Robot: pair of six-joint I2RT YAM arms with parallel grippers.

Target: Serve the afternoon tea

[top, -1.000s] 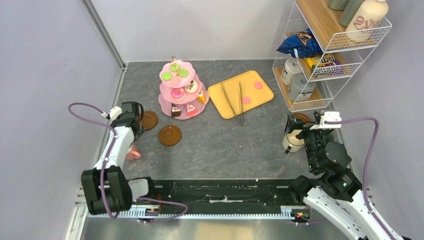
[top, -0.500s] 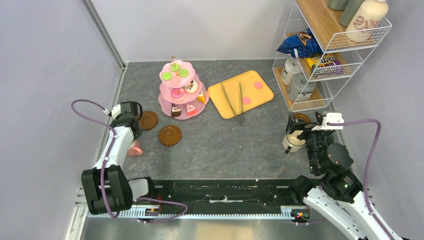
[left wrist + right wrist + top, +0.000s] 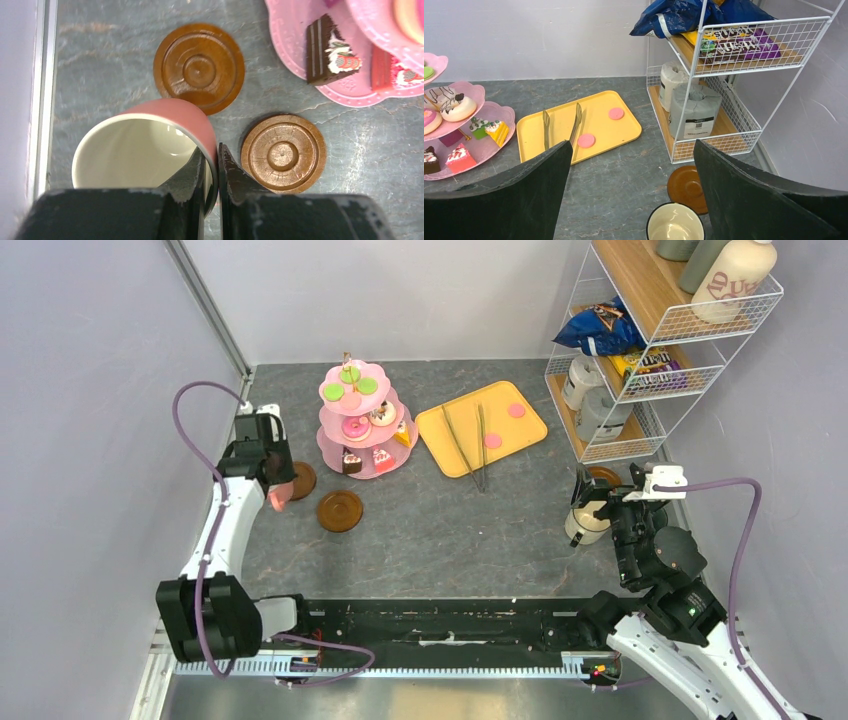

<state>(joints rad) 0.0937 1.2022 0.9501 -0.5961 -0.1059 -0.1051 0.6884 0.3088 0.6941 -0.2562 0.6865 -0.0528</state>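
A grey stone-patterned table (image 3: 450, 530) is enclosed by pale walls; a white wire shelf (image 3: 700, 315) is set at its two o'clock corner. The pink three-tier stand (image 3: 330, 450) is placed at about eleven o'clock from the table's centre; green macarons (image 3: 334, 392) are carried on its top tier, donuts (image 3: 458, 106) on the middle one and cake wedges (image 3: 327, 47) on the lowest. A yellow tray (image 3: 520, 430) is laid just beside the stand, at its three o'clock; metal tongs (image 3: 576, 122) and two pink macarons (image 3: 616, 113) are seen on it.

The left gripper (image 3: 211, 151) is closed narrowly on the rim of the pink mug (image 3: 175, 112), one finger inside and one outside; the mug is held at the stand's eight o'clock, its outline overlapping the near edge of the first saucer (image 3: 199, 67); whether the two touch cannot be told. A second saucer (image 3: 283, 152) lies just beside the mug, at its three o'clock.

The right gripper (image 3: 633, 147) is spread wide, with nothing between its fingers; a cream-lined mug (image 3: 674, 225) stands below it, at the table's four o'clock, beside a third saucer (image 3: 688, 187) at the foot of the shelf. A white container (image 3: 672, 80) and a grey container (image 3: 696, 107) are kept on the shelf's lowest tier; a blue crisp bag (image 3: 674, 17) and a yellow candy packet (image 3: 734, 47) are stored on the tier above.
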